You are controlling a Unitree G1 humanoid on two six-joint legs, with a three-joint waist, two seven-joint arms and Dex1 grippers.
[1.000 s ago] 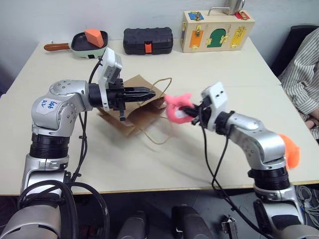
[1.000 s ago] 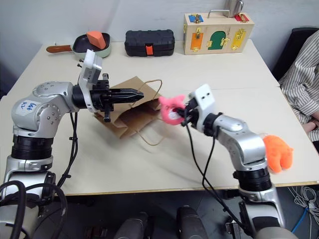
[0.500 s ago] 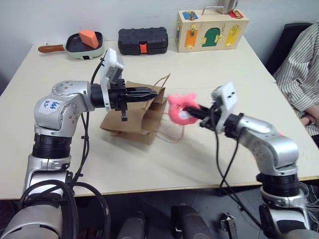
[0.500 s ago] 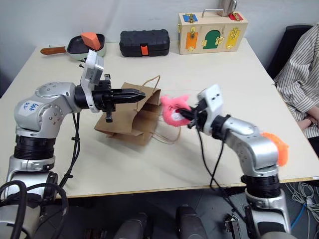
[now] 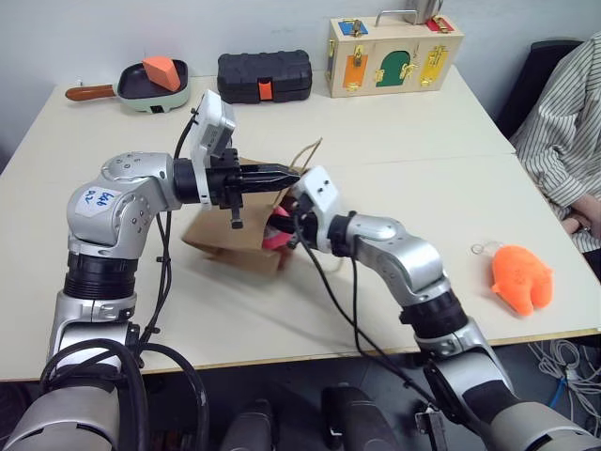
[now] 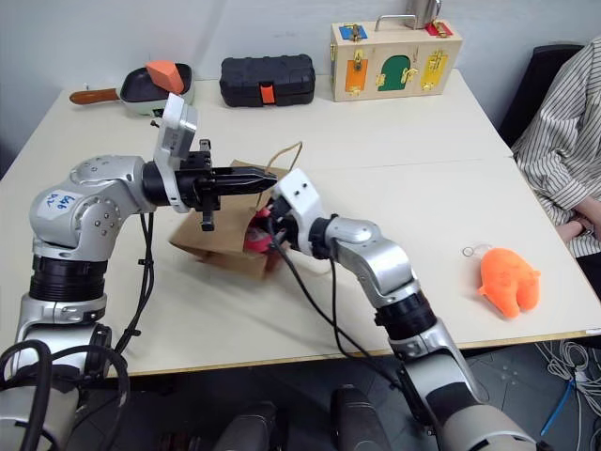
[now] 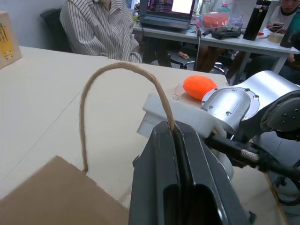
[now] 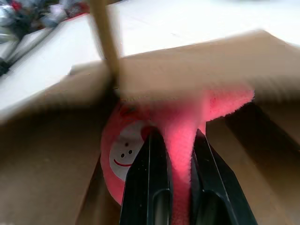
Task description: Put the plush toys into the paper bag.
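Note:
The brown paper bag (image 5: 223, 241) lies on the table with its mouth lifted toward the right. My left gripper (image 5: 283, 174) is shut on one of its loop handles (image 7: 117, 68) and holds that edge up. My right gripper (image 8: 177, 140) is shut on the pink plush toy (image 8: 133, 154), a smiling bear face, and has it just inside the bag's mouth (image 5: 277, 229). The orange plush toy (image 5: 521, 279) lies on the table at the right, near the front edge, apart from both grippers.
At the back of the table stand a black plastic case (image 5: 265, 75), a pan (image 5: 141, 91) with an orange wedge block (image 5: 156, 70), and a wooden lock box (image 5: 394, 54). A person in a striped shirt (image 5: 563, 122) sits at the right.
My right gripper has swung left with the pink toy, from beside the bag into its mouth. The left gripper kept still on the handle. The camera view shifted.

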